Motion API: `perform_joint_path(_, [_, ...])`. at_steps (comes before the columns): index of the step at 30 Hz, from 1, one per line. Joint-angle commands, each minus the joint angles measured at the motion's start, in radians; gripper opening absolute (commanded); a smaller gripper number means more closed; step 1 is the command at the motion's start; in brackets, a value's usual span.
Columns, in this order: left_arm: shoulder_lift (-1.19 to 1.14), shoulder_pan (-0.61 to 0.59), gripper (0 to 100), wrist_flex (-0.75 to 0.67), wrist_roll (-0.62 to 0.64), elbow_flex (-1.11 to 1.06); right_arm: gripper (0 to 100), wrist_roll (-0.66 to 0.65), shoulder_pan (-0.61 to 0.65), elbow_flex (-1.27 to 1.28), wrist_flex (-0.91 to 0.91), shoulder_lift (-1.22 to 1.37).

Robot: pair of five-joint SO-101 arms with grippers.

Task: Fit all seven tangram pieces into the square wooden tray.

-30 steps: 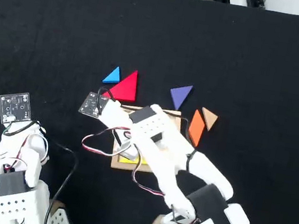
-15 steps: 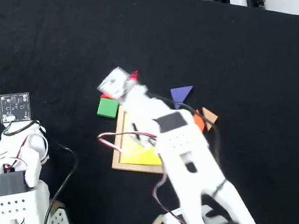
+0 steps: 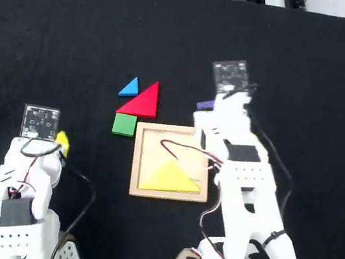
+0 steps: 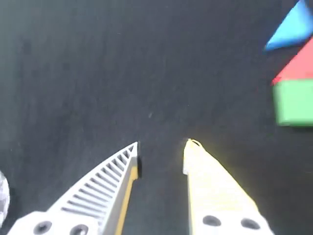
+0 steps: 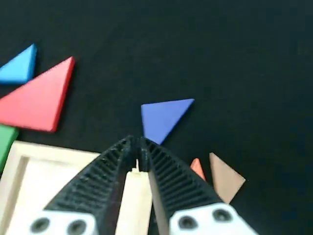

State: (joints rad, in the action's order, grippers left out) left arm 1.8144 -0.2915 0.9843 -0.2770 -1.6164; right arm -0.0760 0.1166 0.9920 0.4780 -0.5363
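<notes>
My right gripper [image 5: 139, 143], pressed together, hangs at one o'clock of the wooden tray [image 3: 135, 163] holding a yellow triangle [image 3: 166, 176]. Its wrist view adds an orange piece [image 5: 197, 169] and tan triangle [image 5: 224, 178]. My left gripper [image 4: 161, 146] is spread over black tabletop [image 3: 313, 73].

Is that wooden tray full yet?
No, mostly empty: just the yellow triangle lies inside the tray; the green square and red triangle sit outside.

From my console I count seven tangram pieces. Five are triangles: one yellow triangle [image 3: 168, 176], one red triangle [image 3: 144, 102], one light blue triangle [image 3: 130, 87], one purple triangle [image 5: 164, 117] and one tan triangle [image 5: 224, 178]. I also count one green square [image 3: 124, 124] and one orange piece [image 5: 197, 166], whose shape I cannot make out. There is one wooden tray [image 3: 135, 156]. The grippers number two: the left gripper [image 4: 161, 147] and the right gripper [image 5: 138, 141].
</notes>
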Motion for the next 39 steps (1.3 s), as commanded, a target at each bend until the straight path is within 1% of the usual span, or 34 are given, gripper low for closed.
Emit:
perform_joint_path(1, [-0.058,0.232,17,0.137,-0.041,0.24,1.5,0.015,-0.046,0.01,-0.074,-0.035])
perform_joint_path(3, [-0.144,0.332,17,0.178,-0.046,0.32,1.5,0.021,-0.064,0.03,-0.11,-0.035])
perform_joint_path(7, [-0.408,0.423,17,0.163,-0.052,0.463,1.5,0.023,-0.081,0.073,-0.181,-0.035])
perform_joint_path(11, [-0.715,0.443,17,0.1,-0.049,0.616,1.5,0.023,-0.081,0.104,-0.235,-0.035])
perform_joint_path(14, [-0.951,0.444,17,0.058,-0.051,0.733,1.5,0.02,-0.081,0.108,-0.242,-0.035])
perform_joint_path(20, [-1.349,0.446,17,0.057,-0.048,1.001,1.5,0.015,-0.078,0.108,-0.242,-0.035])
perform_joint_path(27, [-1.708,0.553,17,0.06,-0.049,1.293,1.5,0.014,-0.081,0.11,-0.242,-0.035])
perform_joint_path(30, [-1.84,0.587,17,0.095,-0.048,1.438,1.5,0.014,-0.083,0.111,-0.242,-0.035])
perform_joint_path(33, [-1.973,0.585,18,0.152,-0.051,1.592,1.5,0.014,-0.083,0.122,-0.247,-0.035])
perform_joint_path(37, [-2.153,0.581,18,0.275,-0.069,1.796,1.5,0.014,-0.083,0.159,-0.324,-0.035])
perform_joint_path(39, [-2.239,0.581,22,0.334,-0.104,1.896,1.5,0.014,-0.083,0.17,-0.347,-0.035])
